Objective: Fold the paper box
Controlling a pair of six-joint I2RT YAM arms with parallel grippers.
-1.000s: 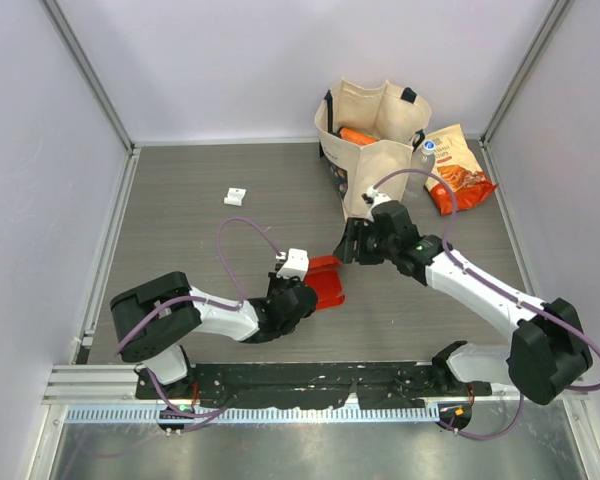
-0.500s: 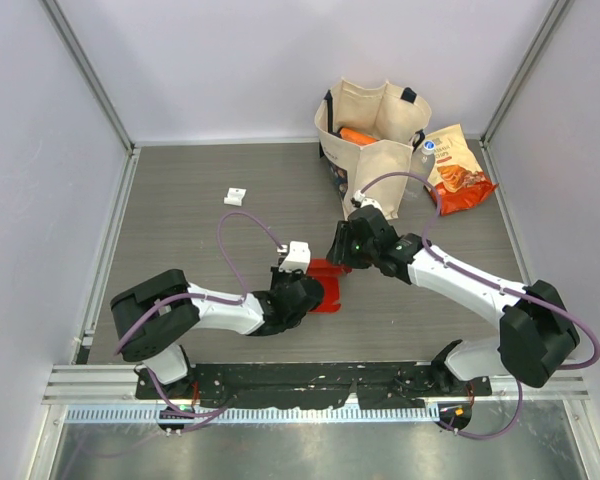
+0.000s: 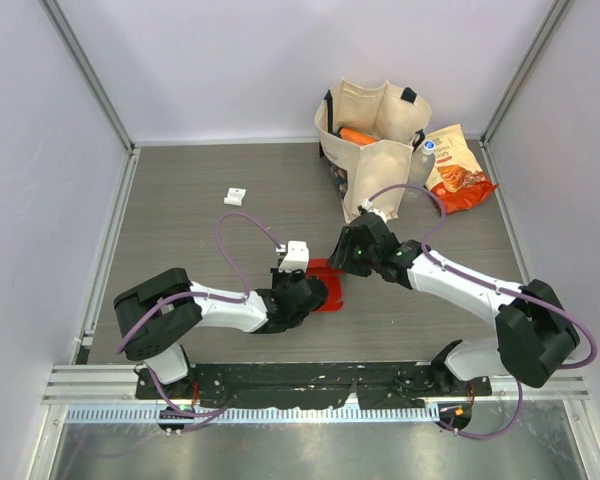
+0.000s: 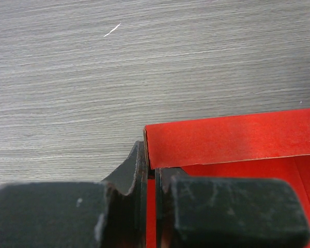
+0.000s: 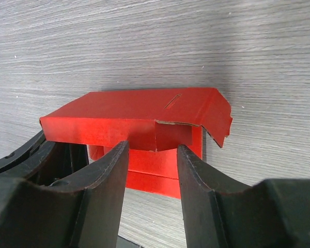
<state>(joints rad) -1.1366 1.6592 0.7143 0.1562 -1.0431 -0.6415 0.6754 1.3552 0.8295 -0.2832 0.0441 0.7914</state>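
On the grey table, the bright red paper box sits half-folded.

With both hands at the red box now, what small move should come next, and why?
Probably the right hand should close gently on the top flap and fold it down. Its fingers stand apart just under that flap's edge, apparently pinching nothing, while the left hand is clamped on a wall of the paper box, so it looks steadied.
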